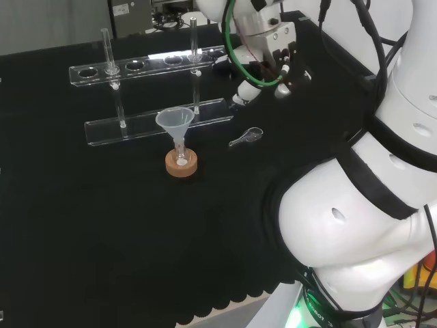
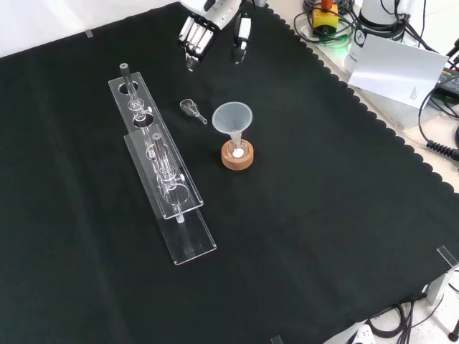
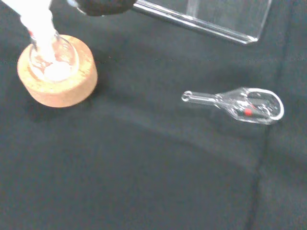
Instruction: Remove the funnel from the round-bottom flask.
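Note:
A clear plastic funnel (image 1: 175, 121) (image 2: 232, 117) stands with its stem in the neck of a small round-bottom flask (image 1: 181, 158) (image 3: 53, 61). The flask rests in a cork ring (image 1: 181, 165) (image 2: 237, 158) (image 3: 58, 81) and holds a little white matter at its bottom. In the head view the hand (image 1: 276, 37) hangs above the cloth to the right of the funnel and farther back. The front view has the hand (image 2: 204, 25) at the top edge, its fingers (image 2: 192, 36) straight, pointing down and holding nothing, well apart from the funnel.
A small clear glass scoop (image 1: 247, 137) (image 2: 192, 109) (image 3: 242, 104) lies on the cloth between hand and flask. A clear two-tier tube rack (image 1: 147, 92) (image 2: 161, 165) (image 3: 211, 19) with two upright tubes stands behind the flask in the head view.

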Robot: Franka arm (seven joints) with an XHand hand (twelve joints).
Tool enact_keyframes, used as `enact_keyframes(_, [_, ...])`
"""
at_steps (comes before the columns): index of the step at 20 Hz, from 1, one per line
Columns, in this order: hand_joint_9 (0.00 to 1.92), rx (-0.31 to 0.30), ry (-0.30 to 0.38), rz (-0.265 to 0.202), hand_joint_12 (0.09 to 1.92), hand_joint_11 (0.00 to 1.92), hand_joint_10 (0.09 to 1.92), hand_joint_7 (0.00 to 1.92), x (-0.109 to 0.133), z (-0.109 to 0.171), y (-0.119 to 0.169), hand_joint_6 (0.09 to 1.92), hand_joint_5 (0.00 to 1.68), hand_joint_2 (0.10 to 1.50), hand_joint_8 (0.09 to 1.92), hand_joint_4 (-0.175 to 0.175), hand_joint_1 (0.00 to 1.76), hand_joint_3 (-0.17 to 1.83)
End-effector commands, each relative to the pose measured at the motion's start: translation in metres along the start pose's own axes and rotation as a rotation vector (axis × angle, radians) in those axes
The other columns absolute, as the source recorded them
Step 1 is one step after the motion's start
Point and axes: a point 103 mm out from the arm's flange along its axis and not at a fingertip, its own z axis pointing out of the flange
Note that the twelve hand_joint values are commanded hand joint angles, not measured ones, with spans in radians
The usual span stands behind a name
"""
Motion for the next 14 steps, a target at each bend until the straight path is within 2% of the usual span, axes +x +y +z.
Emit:
enact_keyframes(1, [0.35, 0.115, -0.038, -0.055, 1.35, 0.3, 0.65, 0.13, 0.039, -0.014, 0.014, 0.09, 0.16, 0.94, 0.65, -0.055, 0.78, -0.17])
enact_keyframes(4, [0.27, 0.154, -0.048, -0.067, 1.36, 0.29, 0.69, 0.05, 0.049, -0.014, 0.021, 0.09, 0.1, 0.92, 0.64, -0.045, 0.74, -0.17])
enact_keyframes(6, [0.26, 0.138, -0.066, -0.076, 1.36, 0.29, 0.71, 0.03, 0.053, -0.014, 0.023, 0.09, 0.09, 0.91, 0.64, -0.043, 0.73, -0.17])
enact_keyframes(12, [0.35, 0.177, -0.131, -0.085, 1.34, 0.36, 0.71, 0.14, 0.069, -0.018, 0.03, 0.09, 0.16, 0.91, 0.67, -0.05, 0.73, -0.17])
enact_keyframes(14, [0.37, 0.169, -0.15, -0.092, 1.34, 0.37, 0.71, 0.17, 0.076, -0.02, 0.033, 0.09, 0.18, 0.91, 0.67, -0.05, 0.73, -0.17])
